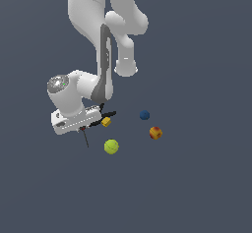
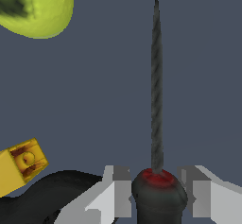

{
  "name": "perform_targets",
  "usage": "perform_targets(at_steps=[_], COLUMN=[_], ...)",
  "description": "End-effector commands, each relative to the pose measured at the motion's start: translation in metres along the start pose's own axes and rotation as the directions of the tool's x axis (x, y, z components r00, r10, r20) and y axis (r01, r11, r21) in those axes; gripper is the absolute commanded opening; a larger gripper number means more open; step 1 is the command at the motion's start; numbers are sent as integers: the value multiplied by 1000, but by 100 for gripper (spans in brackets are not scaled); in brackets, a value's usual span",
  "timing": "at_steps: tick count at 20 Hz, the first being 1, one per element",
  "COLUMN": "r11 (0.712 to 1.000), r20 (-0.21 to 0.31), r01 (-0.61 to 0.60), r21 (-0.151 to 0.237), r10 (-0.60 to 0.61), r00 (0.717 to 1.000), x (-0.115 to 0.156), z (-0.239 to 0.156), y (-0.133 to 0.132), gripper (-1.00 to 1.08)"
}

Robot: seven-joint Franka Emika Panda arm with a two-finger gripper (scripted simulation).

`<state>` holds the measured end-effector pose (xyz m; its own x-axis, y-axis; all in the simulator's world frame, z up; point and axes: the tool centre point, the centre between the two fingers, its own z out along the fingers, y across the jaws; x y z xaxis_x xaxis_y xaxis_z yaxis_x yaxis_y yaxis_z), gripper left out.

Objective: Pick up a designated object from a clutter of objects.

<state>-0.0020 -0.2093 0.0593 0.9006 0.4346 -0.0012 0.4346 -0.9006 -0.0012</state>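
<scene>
The screwdriver point(image 2: 156, 100) has a black handle, a red end and a thin dark shaft. In the wrist view its handle sits between my gripper's point(image 2: 156, 192) two grey fingers point(image 2: 116, 190), which press against both sides of it. In the exterior view the gripper point(image 1: 82, 127) is low over the floor at the exterior view's left of the clutter. The shaft point(image 1: 86, 138) sticks out below it. I cannot tell whether the screwdriver is off the floor.
A black clamp point(image 1: 104, 114) and a yellow cube point(image 1: 106, 122) lie right beside the gripper; both show in the wrist view, clamp point(image 2: 38, 197) and cube point(image 2: 21, 164). A yellow-green tennis ball point(image 1: 111, 146) point(image 2: 35, 5), a dark blue ball point(image 1: 144, 114) and a red-orange ball point(image 1: 155, 132) lie further off.
</scene>
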Motion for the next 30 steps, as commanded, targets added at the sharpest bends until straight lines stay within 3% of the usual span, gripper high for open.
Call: perform_targets(at_steps=[1, 22, 30], r11=[1000, 1000, 1000], r20=[-1, 1, 0], r01=[1, 0, 1], r21=[-1, -5, -3], r10=[-1, 0, -1], r00=[1000, 1000, 1000], x=[7, 84, 110], z=[-18, -215, -274], y=[-14, -172, -218], gripper=[-100, -100, -100])
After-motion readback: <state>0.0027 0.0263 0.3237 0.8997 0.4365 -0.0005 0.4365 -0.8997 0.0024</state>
